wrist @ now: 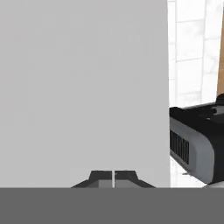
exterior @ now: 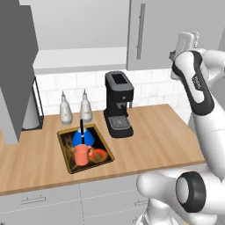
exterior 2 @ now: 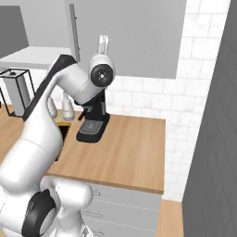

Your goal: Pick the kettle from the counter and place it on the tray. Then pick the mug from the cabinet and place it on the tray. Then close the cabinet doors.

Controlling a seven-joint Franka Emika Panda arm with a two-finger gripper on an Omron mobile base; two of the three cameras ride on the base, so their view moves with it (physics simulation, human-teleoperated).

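The dark gold-rimmed tray [exterior: 67, 151] lies on the light-wood counter [exterior: 154, 140]. On it stand the blue kettle [exterior: 83, 137] and, in front of it, the orange-red mug [exterior: 81, 154]. The cabinet's right door [exterior: 167, 30] is closed, its bar handle [exterior: 140, 30] near the left edge. The left door [exterior: 15, 66] stands swung out, showing the white shelf board [exterior: 79, 59]. My gripper [wrist: 113, 176] is shut with nothing in it, raised high and close to the flat face of the right door [wrist: 83, 87]. The hand [exterior: 183, 43] sits a little left of the door's middle.
A black coffee machine [exterior: 118, 103] stands on the counter under the right door, with two white pointed bottles [exterior: 66, 107] left of it. A wire-framed holder [exterior: 31, 112] is at the far left. A dark tall panel [exterior 2: 215, 115] bounds the counter's right end.
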